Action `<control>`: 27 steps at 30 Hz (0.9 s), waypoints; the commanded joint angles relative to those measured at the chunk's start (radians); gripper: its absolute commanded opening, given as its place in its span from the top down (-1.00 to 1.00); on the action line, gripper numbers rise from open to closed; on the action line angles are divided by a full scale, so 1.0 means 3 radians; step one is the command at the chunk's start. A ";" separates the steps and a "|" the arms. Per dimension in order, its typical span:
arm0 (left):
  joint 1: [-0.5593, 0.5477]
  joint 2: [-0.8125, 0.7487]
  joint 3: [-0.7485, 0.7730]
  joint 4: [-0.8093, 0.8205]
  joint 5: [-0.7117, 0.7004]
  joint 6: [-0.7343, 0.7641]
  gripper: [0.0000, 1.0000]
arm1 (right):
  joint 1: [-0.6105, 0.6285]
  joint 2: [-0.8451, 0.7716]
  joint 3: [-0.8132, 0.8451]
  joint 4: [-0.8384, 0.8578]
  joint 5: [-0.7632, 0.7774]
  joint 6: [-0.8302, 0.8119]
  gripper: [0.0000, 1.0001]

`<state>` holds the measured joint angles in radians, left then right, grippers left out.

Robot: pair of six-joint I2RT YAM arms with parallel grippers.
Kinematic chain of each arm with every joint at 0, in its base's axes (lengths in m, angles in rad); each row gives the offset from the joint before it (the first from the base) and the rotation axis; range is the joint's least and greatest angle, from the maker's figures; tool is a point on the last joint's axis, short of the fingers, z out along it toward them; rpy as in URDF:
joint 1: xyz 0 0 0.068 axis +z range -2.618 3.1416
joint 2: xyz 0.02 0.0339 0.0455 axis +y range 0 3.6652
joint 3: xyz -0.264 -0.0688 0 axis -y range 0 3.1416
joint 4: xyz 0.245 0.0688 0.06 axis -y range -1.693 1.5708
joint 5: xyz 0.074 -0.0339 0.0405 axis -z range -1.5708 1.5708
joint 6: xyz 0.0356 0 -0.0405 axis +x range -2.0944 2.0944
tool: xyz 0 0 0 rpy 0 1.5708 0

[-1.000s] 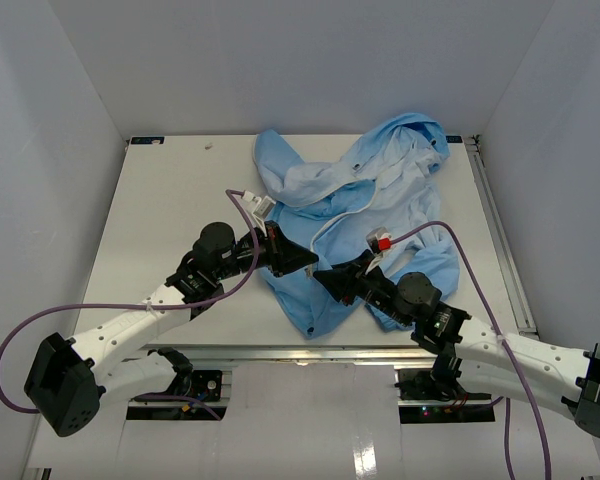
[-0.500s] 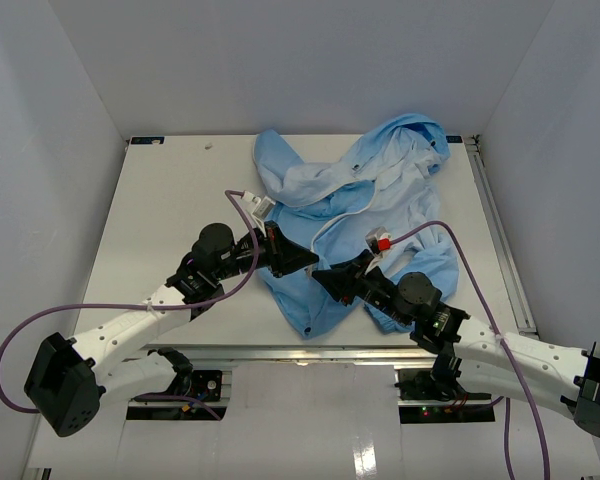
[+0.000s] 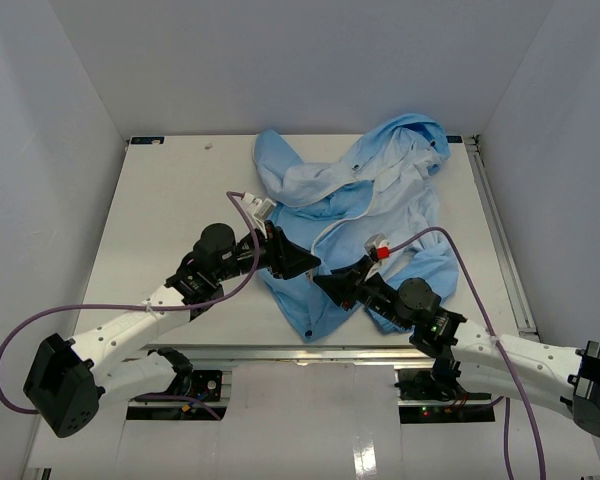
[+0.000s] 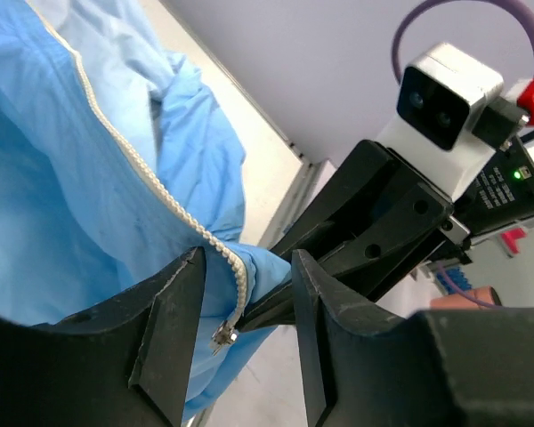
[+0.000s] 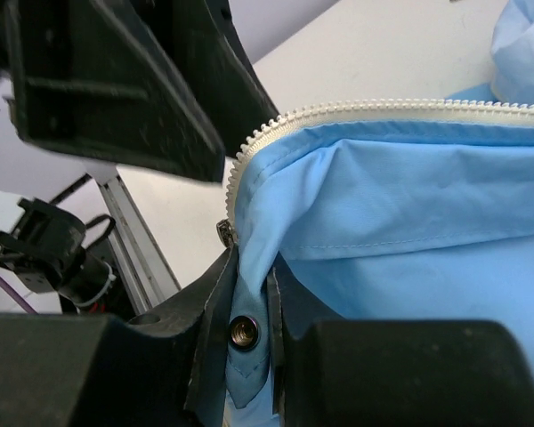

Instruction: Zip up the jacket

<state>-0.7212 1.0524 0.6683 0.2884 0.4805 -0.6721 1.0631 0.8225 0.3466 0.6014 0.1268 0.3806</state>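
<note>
The light blue jacket (image 3: 380, 200) lies crumpled on the right half of the table, with its hood toward the back. My left gripper (image 3: 305, 263) and right gripper (image 3: 327, 285) meet at its near lower corner. In the left wrist view my left gripper (image 4: 246, 263) stands open, with the pale zipper strip (image 4: 165, 200) and its metal end (image 4: 222, 335) hanging between the fingers. My right gripper (image 5: 249, 267) is shut on a fold of jacket fabric (image 5: 409, 231) carrying a metal snap (image 5: 243, 331), just below the zipper teeth (image 5: 383, 110).
The white table (image 3: 170, 200) is boxed in by pale walls on three sides. A metal rail (image 3: 495, 230) runs along its right edge and another along the front (image 5: 133, 240). Purple cables (image 3: 240, 215) loop over both arms.
My left gripper has gone from shut to open, releasing the zipper edge. The right gripper has stayed in place, still holding the fabric.
</note>
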 commanded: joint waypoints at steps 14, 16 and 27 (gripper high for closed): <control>0.1498 0.1471 0.1328 -0.0789 -0.0301 0.0401 -0.25 | 0.0010 -0.1132 -0.1308 0.0654 0.1098 -0.0136 0.84; 0.1645 0.1897 0.1804 -0.0760 -0.0140 0.0514 -0.26 | 0.0010 -0.1198 -0.1314 0.0648 0.1096 -0.0159 0.85; 0.1816 0.3989 0.3679 -0.0737 0.0600 0.0471 -0.45 | 0.0000 -0.1324 -0.1231 0.0442 0.1270 -0.0292 0.85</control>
<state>-0.1579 2.1563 1.6328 0.0370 0.5179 -0.5137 1.0645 0.4564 0.0410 0.7024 0.4454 0.3275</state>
